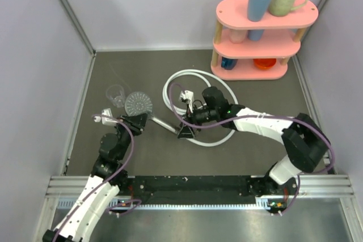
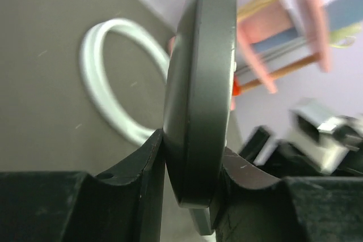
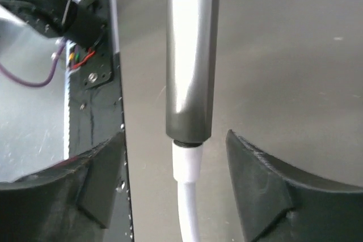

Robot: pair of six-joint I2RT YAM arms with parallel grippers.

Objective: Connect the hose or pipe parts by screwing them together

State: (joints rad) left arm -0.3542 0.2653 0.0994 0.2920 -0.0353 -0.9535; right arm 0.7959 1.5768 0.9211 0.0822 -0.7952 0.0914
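The dark grey shower head (image 1: 138,103) is held up at the left, its round perforated face up and its handle (image 1: 163,123) running to the right. My left gripper (image 1: 136,121) is shut on the head's rim (image 2: 201,83), which stands edge-on between the jaws (image 2: 193,179). The white hose (image 1: 195,73) lies in loops behind. Its white end fitting (image 3: 186,161) sits in the end of the handle (image 3: 191,55), with a thin dark ring showing at the joint. My right gripper (image 3: 176,140) is open, its jaws on either side of that joint and touching nothing.
A small clear plastic cup (image 1: 116,96) stands just left of the shower head. A pink three-tier shelf (image 1: 266,18) with mugs stands at the back right. Grey walls close off the left, back and right of the dark mat (image 1: 142,72).
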